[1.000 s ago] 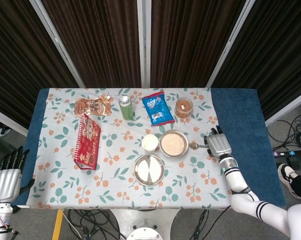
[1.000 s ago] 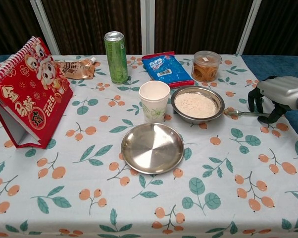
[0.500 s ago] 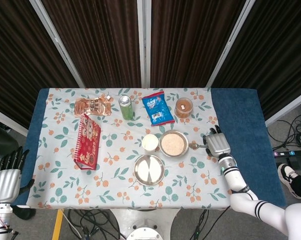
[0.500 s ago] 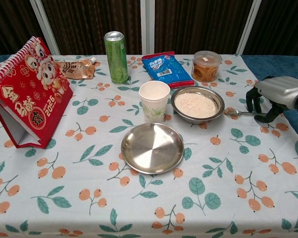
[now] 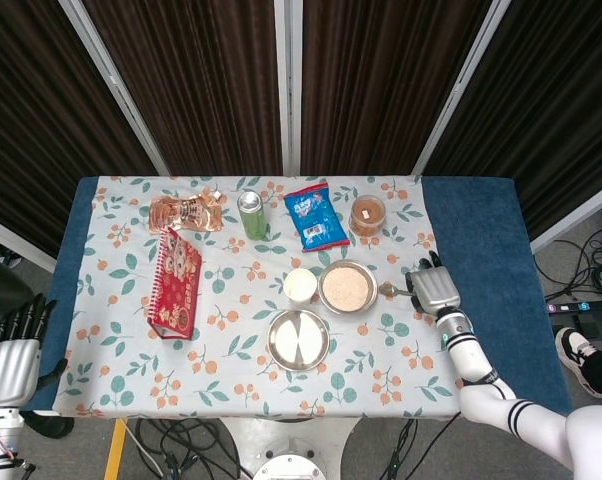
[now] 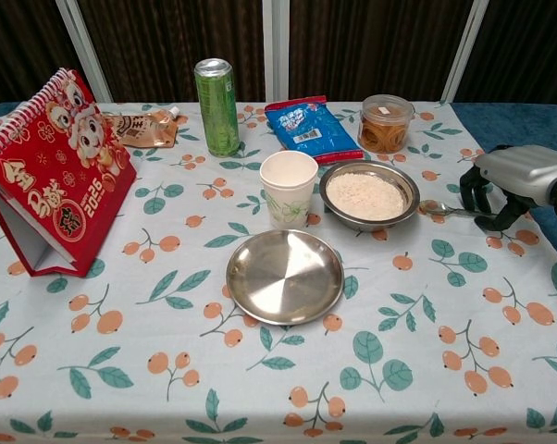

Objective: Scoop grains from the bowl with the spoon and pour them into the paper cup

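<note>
A steel bowl (image 6: pixel 362 224) (image 5: pixel 322 288) of pale grains sits right of centre. The white paper cup (image 6: pixel 289 188) (image 5: pixel 299 286) stands upright just left of it. The metal spoon (image 6: pixel 443 211) (image 5: pixel 390 291) lies flat on the cloth right of the bowl, scoop end toward the bowl. My right hand (image 6: pixel 512 178) (image 5: pixel 434 290) hovers over the handle end, dark fingers (image 6: pixel 467 191) arched down on either side of it; no firm grip shows. My left hand (image 5: pixel 11 355) hangs off the table at the lower left, fingers straight and apart, holding nothing.
An empty steel plate (image 6: pixel 284 276) lies in front of the cup. A red standing calendar (image 6: pixel 47 166) is at the left. Along the back stand a green can (image 6: pixel 217 106), a blue snack bag (image 6: pixel 306 128), a plastic jar (image 6: pixel 386 122) and a pouch (image 6: pixel 144 129).
My right hand has sunk slightly over the spoon handle. The spoon, bowl and cup have stayed put.
</note>
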You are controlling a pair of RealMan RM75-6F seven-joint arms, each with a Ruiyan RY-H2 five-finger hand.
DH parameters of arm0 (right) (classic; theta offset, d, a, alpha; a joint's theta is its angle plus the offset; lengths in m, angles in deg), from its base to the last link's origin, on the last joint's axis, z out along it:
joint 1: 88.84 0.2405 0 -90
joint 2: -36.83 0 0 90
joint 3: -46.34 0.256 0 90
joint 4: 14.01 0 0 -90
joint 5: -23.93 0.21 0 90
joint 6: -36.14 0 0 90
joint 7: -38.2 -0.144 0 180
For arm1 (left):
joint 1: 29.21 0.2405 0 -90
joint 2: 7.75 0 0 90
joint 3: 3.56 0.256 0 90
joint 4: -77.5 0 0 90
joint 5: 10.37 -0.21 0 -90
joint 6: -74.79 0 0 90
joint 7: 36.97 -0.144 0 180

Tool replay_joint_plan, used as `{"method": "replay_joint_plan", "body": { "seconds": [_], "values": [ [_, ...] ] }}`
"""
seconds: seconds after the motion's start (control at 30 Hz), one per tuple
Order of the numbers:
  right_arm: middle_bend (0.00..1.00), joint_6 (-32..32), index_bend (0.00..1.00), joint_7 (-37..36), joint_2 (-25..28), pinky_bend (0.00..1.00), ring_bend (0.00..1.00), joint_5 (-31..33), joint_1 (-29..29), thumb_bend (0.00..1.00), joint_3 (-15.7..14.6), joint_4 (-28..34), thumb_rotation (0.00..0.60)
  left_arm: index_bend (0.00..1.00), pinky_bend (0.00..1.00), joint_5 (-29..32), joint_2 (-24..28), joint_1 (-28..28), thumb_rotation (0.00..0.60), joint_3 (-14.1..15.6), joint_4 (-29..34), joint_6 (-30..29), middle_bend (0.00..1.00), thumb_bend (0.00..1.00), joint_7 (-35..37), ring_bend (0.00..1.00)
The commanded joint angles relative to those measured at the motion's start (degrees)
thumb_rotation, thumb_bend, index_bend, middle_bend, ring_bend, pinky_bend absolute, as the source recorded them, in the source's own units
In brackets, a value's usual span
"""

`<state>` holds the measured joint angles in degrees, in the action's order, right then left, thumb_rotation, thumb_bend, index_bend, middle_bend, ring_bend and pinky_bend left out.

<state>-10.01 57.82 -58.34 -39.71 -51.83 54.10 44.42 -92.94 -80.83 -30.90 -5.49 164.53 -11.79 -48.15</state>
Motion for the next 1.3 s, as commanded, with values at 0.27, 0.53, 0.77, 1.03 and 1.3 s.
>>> {"method": "replay_joint_plan", "body": {
  "seconds": [0.27, 0.53, 0.77, 1.03, 1.3],
  "values": [
    [0.58, -1.69, 0.59, 2.18, 9.33, 0.03, 0.18, -3.12, 0.39, 0.35, -0.46, 8.91, 0.6, 0.13, 0.11, -0.41, 0.25, 0.16, 0.6, -0.04, 0.14, -0.56, 0.1, 0.26, 0.12, 0.05],
    [0.59, 2.32, 0.59, 9.29, 19.77, 0.03, 0.18, -3.09, 5.54, 0.35, 0.65, 21.86, 0.6, 0.13, 0.11, -0.6, 0.39, 0.28, 0.6, -0.13, 0.39, -0.94, 0.1, 0.26, 0.03, 0.05],
    [0.6, 8.0, 0.6, 19.71, 17.11, 0.03, 0.18, 3.02, 12.91, 0.35, -0.16, 22.17, 0.6, 0.13, 0.11, -0.64, 0.24, 0.41, 0.6, 0.0, 0.06, -0.9, 0.1, 0.26, 0.47, 0.05],
    [0.6, 9.25, 0.61, 32.69, 12.63, 0.02, 0.18, 11.83, 20.89, 0.36, -3.74, 19.74, 0.6, 0.13, 0.11, -0.5, -0.1, 0.96, 0.6, 0.25, -0.81, -1.18, 0.1, 0.26, 1.36, 0.05],
    [0.6, 6.99, 0.62, 45.82, 10.13, 0.01, 0.18, 21.3, 27.93, 0.37, -9.25, 19.1, 0.6, 0.13, 0.11, -0.56, -0.28, 1.09, 0.6, 0.13, -1.56, -1.32, 0.1, 0.26, 2.12, 0.05]
  ]
}}
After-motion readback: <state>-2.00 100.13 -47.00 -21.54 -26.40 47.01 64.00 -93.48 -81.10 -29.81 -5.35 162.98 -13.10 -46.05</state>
